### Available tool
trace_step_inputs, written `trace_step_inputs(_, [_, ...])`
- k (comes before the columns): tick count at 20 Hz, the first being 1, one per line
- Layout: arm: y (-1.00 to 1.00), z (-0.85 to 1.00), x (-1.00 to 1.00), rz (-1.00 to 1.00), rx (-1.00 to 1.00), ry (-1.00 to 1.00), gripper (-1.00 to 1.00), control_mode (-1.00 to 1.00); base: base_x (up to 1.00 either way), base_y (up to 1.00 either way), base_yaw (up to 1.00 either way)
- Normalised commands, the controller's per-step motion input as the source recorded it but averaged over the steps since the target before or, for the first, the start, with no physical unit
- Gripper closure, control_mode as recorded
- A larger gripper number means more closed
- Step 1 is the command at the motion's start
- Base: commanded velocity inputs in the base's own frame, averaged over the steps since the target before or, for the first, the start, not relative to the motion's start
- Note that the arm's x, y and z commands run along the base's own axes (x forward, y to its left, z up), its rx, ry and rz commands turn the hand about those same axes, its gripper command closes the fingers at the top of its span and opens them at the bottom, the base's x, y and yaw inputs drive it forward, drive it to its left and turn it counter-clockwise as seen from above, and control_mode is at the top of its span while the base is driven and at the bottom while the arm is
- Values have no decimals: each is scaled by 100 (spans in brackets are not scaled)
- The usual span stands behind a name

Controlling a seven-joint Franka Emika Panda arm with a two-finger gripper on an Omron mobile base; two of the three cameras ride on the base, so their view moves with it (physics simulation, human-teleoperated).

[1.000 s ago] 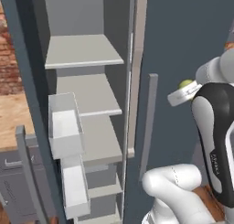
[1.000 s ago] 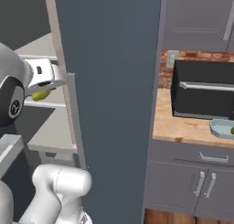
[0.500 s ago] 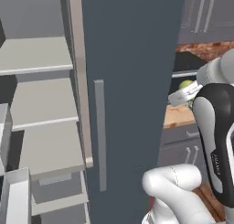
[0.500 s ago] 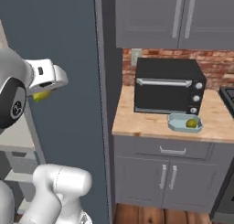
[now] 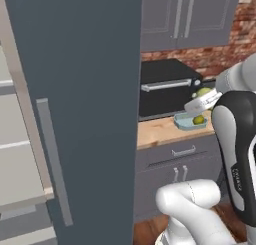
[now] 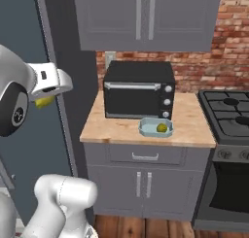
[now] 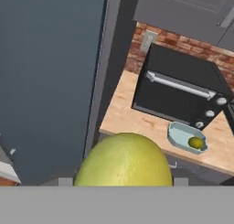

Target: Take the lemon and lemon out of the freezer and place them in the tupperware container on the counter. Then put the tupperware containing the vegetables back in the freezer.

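One lemon (image 7: pixel 123 160) clamped in tool (image 6: pixel 44 102); second lemon (image 6: pixel 161 127) in tupperware container (image 6: pixel 155 128).

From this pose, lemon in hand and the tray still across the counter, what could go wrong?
1. The gripper holds the second lemon beside the freezer wall, not over the counter; a slip here likely means the floor.
2. The tupperware container is shallow and already holds a lemon; a high release could bounce out or knock that one.
3. The toaster oven stands close behind the tray, so the approach is tight.
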Motion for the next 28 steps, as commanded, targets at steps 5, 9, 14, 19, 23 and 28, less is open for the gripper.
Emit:
trace_step_inputs(5, [0,0,0,0,0,0,100,100,53,-47,-1])
trace_step_inputs(9, [0,0,0,0,0,0,100,100,56,-52,0])
trace_step_inputs(14, [0,0,0,0,0,0,100,100,45,-61,0])
trace_step_inputs(19, [0,0,0,0,0,0,100,100,48,-45,0])
trace_step_inputs(23, [0,0,0,0,0,0,100,100,44,-31,0])
trace_step_inputs(28, [0,0,0,0,0,0,100,100,24,-35,0])
